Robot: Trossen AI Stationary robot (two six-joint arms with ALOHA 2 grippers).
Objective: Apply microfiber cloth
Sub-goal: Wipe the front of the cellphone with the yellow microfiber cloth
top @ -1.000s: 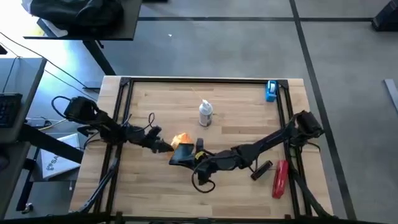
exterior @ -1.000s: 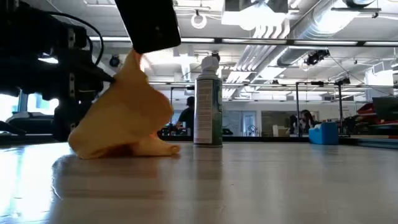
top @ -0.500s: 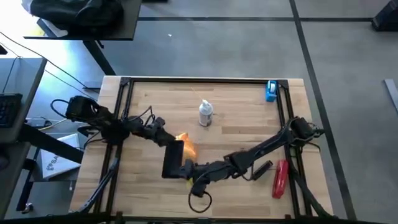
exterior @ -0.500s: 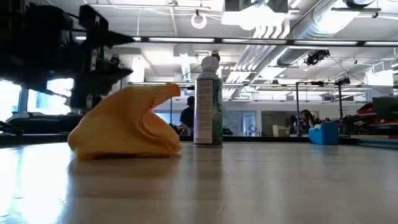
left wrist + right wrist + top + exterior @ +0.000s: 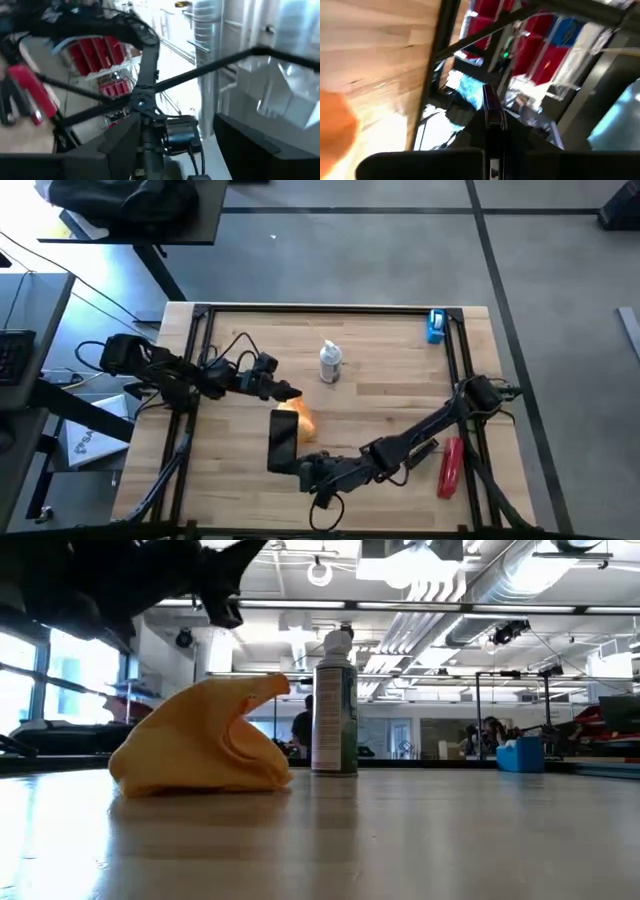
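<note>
Cloth: one crumpled orange-yellow microfiber cloth (image 5: 299, 420) on the wooden surface (image 5: 380, 360). Right tool (image 5: 303, 468) grips one flat black phone (image 5: 281, 440), unseen in low view; left tool (image 5: 290, 391) state unclear.

Bare wood along the table (image 5: 400, 350) far side, spray can (image 5: 330, 363) standing near microfiber cloth (image 5: 300, 418)

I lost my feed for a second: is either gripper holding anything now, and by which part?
The right gripper holds the black phone by its near end. The left gripper holds nothing; the microfiber cloth lies free on the table.
</note>
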